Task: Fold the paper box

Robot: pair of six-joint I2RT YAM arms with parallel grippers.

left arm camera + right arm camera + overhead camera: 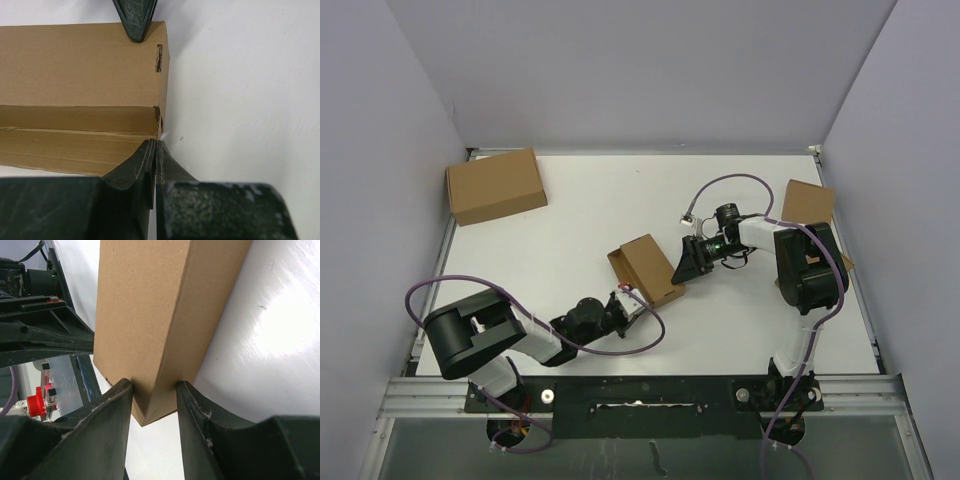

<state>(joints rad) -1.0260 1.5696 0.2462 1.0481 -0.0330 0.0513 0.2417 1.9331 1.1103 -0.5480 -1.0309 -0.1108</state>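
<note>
The paper box point(647, 268) is a small oblong brown cardboard box, half-folded with its long left side open, lying mid-table. My left gripper point(625, 300) is at its near end. In the left wrist view my left gripper point(156, 143) is shut on the thin end wall of the box point(75, 65). My right gripper point(682, 262) is at the box's right side. In the right wrist view my right gripper point(155, 385) has a finger pressed on each side of a corner of the box point(150, 305). One right fingertip point(135, 17) shows at the box's far edge in the left wrist view.
A larger closed brown carton point(496, 186) lies at the back left. Closed brown boxes point(808, 203) stand at the right edge, behind my right arm. Grey walls close in the white table point(620, 200) on three sides.
</note>
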